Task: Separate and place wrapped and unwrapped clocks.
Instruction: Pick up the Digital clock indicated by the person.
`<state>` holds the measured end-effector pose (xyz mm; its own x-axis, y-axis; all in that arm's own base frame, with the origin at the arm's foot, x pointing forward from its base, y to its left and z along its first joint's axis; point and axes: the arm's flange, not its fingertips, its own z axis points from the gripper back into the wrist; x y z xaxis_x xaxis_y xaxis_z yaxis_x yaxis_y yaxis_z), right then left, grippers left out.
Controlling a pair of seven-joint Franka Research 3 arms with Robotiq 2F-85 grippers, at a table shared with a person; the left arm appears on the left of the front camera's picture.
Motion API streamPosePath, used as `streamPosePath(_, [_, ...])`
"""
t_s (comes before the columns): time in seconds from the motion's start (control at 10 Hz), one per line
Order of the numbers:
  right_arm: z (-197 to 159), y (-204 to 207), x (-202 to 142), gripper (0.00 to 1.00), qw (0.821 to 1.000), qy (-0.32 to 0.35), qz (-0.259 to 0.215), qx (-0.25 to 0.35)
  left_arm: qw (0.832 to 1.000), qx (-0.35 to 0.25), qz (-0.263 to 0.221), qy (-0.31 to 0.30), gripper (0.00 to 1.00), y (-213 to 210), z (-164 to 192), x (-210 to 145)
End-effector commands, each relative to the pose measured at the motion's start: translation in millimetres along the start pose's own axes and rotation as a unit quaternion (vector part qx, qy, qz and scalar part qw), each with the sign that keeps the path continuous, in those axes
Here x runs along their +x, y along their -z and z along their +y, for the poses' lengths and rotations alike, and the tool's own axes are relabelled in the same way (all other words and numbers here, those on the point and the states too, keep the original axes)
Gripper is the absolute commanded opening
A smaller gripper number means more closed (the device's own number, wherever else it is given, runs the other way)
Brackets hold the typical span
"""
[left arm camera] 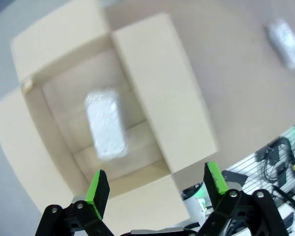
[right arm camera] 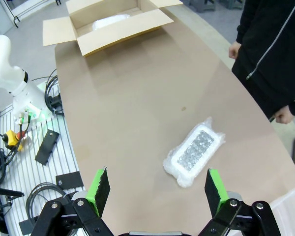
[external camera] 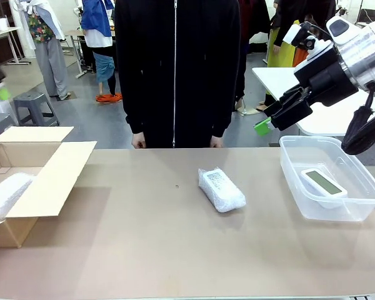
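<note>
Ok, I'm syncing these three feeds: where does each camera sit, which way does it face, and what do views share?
Front: fixed on the robot's side, facing across the table at the person; open right gripper by the clear tub with the bare clock.
Left wrist: above the cardboard box, looking down at the boxed wrapped clock; open left gripper at the bottom.
Right wrist: above the table's right end, looking along it toward the box; own open fingers below.
Shared: all three show the loose wrapped clock.
</note>
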<state>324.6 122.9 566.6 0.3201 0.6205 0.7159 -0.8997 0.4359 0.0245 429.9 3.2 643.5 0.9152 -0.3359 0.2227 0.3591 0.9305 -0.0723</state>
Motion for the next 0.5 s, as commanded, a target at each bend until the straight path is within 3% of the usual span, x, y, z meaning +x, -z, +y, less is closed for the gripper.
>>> streamPosePath(0.0, [-1,1,0,1.00,1.000,0.001,-0.006,0.007,0.988,-0.086,-0.042,0.122,1.00,-4,-56,8])
streamPosePath(0.2, [-1,1,0,1.00,1.000,0.001,-0.006,0.007,0.965,-0.105,-0.105,0.217,1.00,6,-92,-13])
streamPosePath(0.4, [-1,1,0,1.00,1.000,0.001,-0.006,0.007,0.941,-0.124,-0.163,0.271,1.00,30,-109,-40])
